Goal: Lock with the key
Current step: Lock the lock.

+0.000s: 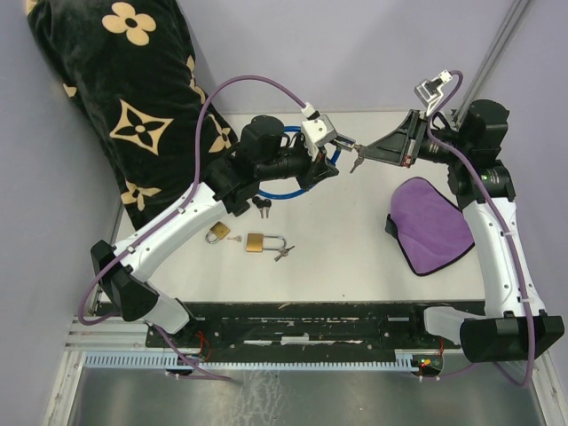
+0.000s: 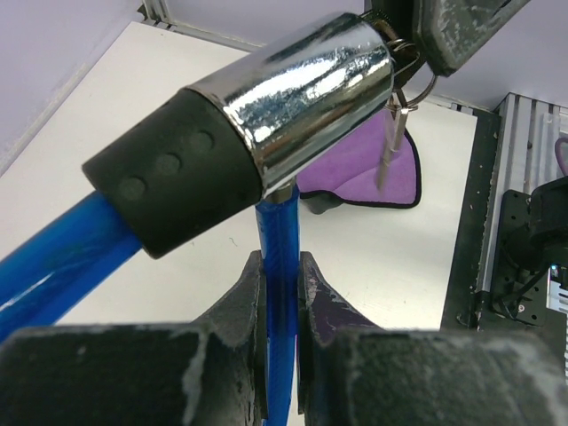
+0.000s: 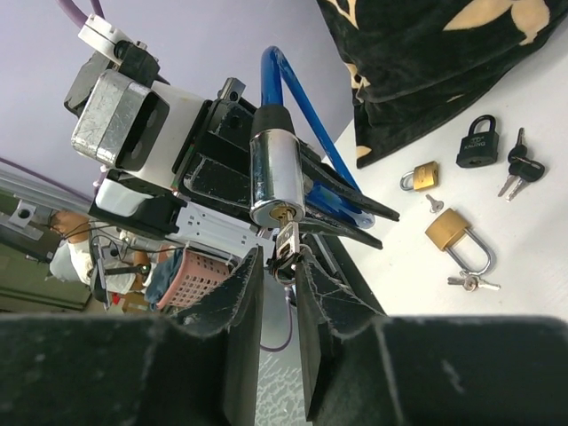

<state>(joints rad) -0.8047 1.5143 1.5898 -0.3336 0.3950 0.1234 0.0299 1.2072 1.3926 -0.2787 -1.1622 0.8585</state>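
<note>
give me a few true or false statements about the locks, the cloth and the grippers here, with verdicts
1. The left gripper is clamped on the blue cable. True.
2. The purple cloth lies under the left arm. False: it lies on the right side of the table, beside the right arm.
3. Two brass padlocks lie on the table. True.
4. The black padlock hangs from the blue cable. False: it lies on the table, near the brass ones.
5. The key sits at the chrome cylinder, between the fingers of the right gripper. True.
</note>
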